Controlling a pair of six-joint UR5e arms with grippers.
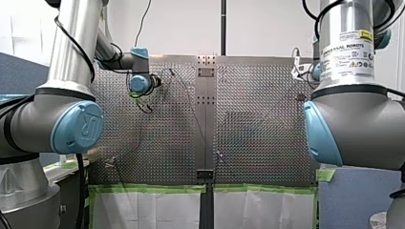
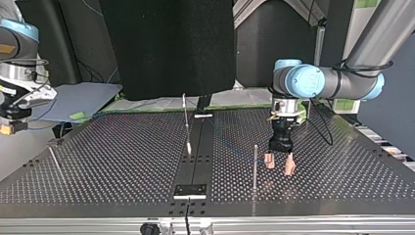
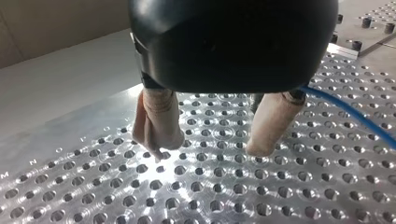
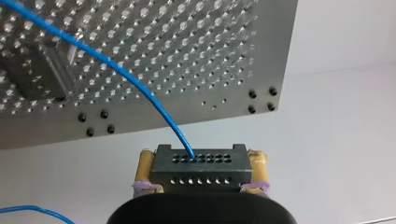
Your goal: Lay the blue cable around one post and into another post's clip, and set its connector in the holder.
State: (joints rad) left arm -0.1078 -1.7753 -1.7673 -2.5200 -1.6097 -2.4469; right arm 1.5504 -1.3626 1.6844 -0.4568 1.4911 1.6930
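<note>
The dark grey connector (image 4: pixel 200 179), a small block with two rows of holes, is held level between the yellow pads (image 4: pixel 145 169) of my right gripper (image 4: pixel 201 170), out past the edge of the perforated table (image 4: pixel 187 56). The thin blue cable (image 4: pixel 116 70) is seen leaving its upper row and arching over the table. A thin metal post (image 2: pixel 254 164) is set upright near the table's middle. A second post (image 2: pixel 186 120) is set farther back.
</note>
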